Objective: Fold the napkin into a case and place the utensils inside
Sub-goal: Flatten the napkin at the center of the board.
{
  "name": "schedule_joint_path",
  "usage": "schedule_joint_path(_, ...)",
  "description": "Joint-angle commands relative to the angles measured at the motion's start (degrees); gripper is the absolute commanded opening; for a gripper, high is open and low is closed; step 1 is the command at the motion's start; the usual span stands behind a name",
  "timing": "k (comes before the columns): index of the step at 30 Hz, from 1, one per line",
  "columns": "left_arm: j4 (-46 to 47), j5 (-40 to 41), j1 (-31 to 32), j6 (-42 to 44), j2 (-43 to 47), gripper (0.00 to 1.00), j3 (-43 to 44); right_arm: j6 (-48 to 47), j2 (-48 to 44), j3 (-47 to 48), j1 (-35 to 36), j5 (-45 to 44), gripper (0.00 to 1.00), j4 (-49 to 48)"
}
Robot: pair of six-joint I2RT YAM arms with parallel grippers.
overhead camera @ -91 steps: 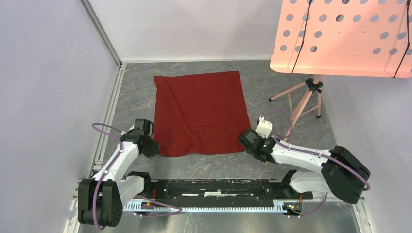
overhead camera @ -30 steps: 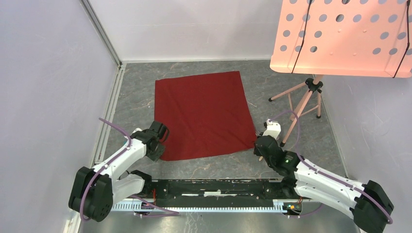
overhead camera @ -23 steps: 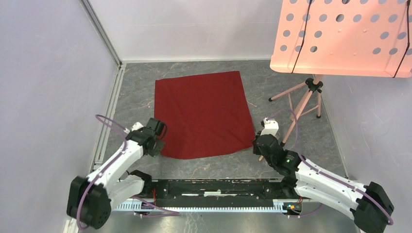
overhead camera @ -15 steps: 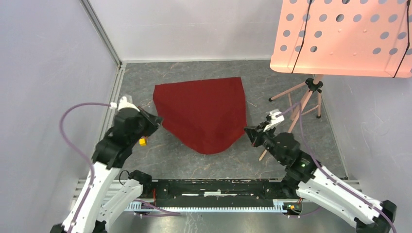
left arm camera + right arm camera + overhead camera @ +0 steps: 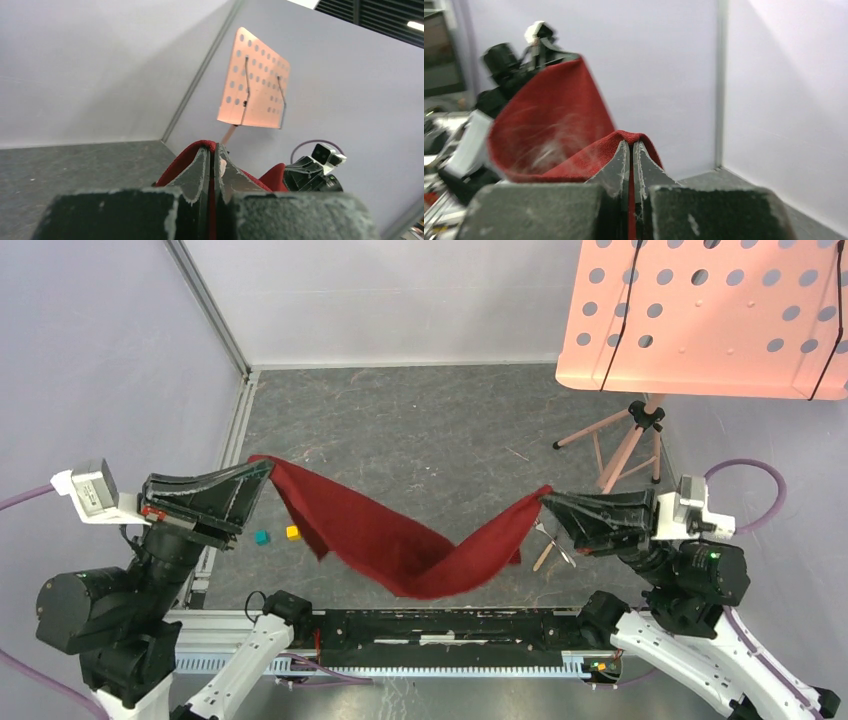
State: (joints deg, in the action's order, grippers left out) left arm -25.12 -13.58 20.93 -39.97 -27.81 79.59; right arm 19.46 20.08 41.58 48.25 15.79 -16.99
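The dark red napkin [image 5: 400,545] hangs in the air as a sagging band between my two grippers, clear of the grey table. My left gripper [image 5: 262,468] is shut on its left corner, and red cloth [image 5: 186,157] wraps over the pinched tips [image 5: 212,150]. My right gripper [image 5: 548,498] is shut on the other corner, with the napkin [image 5: 549,125] folded over its tips [image 5: 630,145]. A thin silver utensil [image 5: 556,543] lies on the table just below the right gripper; I cannot tell whether it is the fork or the spoon. No folded case shows.
A pink perforated stand board [image 5: 710,315] on a tripod [image 5: 632,440] stands at the back right. A teal cube [image 5: 261,537] and a yellow cube [image 5: 291,532] lie under the left gripper. Walls close in the left and back sides.
The left gripper closed on the napkin's near left corner. Both arms then rose and swung outward, lifting the flat napkin off the table so it hangs between them.
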Motion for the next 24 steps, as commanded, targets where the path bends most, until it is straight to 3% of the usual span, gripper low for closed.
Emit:
schedule_joint_path(1, -0.04, 10.67, -0.22, 5.04, -4.02, 0.02, -1.28, 1.19, 2.52, -0.36, -0.09, -23.05, 0.0, 6.03)
schedule_joint_path(6, -15.29, 35.72, -0.19, 4.99, -21.96, 0.02, 2.48, 3.77, 13.81, -0.04, -0.11, -58.57, 0.0, 15.1)
schedule_joint_path(9, -14.54, 41.51, -2.21, 6.65, -34.97, 0.02, 2.39, -0.51, 23.42, -1.88, -1.28, -69.19, 0.0, 9.44)
schedule_joint_path(14, -0.8, 29.75, -11.76, 7.35, -51.66, 0.02, -1.83, -0.28, 40.36, -2.41, -12.91, -58.58, 0.0, -1.73)
schedule_joint_path(19, 13.74, 21.32, -14.5, 9.46, -65.22, 0.02, -3.06, -5.12, 59.44, 1.85, -18.3, -50.63, 0.0, -14.36)
schedule_joint_path(24, 16.76, 9.95, -18.09, 8.04, -78.76, 0.02, 4.26, -8.76, 73.17, 8.53, -22.86, -39.7, 0.0, -20.28)
